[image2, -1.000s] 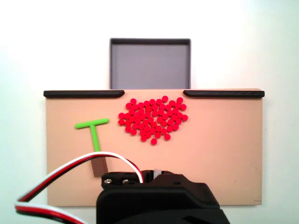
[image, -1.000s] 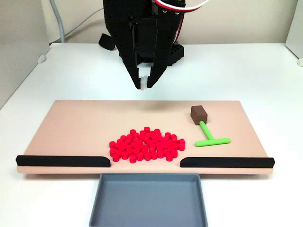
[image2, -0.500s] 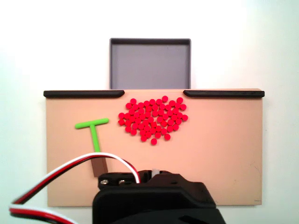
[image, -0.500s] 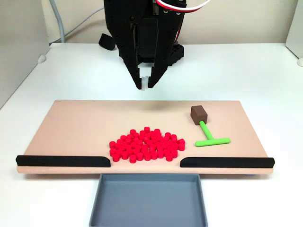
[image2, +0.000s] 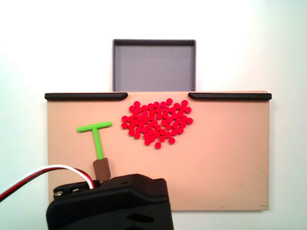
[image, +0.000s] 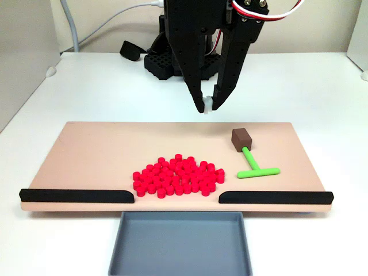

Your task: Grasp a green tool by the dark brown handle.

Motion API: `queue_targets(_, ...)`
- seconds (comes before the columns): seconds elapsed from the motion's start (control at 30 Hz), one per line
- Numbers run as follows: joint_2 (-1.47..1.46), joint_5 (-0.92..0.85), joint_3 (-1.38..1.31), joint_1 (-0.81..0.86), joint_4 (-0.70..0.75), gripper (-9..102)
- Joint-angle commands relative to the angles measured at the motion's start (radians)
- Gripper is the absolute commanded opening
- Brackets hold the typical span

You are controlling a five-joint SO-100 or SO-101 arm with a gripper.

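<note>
The green tool (image: 253, 164) lies flat on the right part of the tan board (image: 92, 155), crossbar toward the front. Its dark brown handle (image: 241, 139) is at the far end of the stem. In a fixed view from above, the green tool (image2: 98, 142) lies on the left and its dark brown handle (image2: 101, 168) sits just beyond the arm's black body (image2: 110, 206). My gripper (image: 209, 107) hangs pointing down above the board's back edge, up and to the left of the handle. Its tips nearly meet, with nothing between them.
A heap of red pellets (image: 178, 175) lies mid-board, also seen from above as red pellets (image2: 156, 123). Two black strips (image: 77, 195) (image: 276, 197) line the front edge, with a gap between them. A grey tray (image: 180, 244) sits beyond that gap.
The arm has swung toward the tool's side of the board, rightward in the front view and leftward in the top view. The tool and pellets have not moved.
</note>
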Motion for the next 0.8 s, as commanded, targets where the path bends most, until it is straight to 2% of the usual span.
queue_targets(0.0,-0.003,-0.015,-0.021,-0.020,-0.029,0)
queue_targets(0.5,-0.043,0.003,-0.023,-0.081,-0.055,5)
queue_targets(0.77,-0.028,0.051,-0.023,-0.071,-0.055,19)
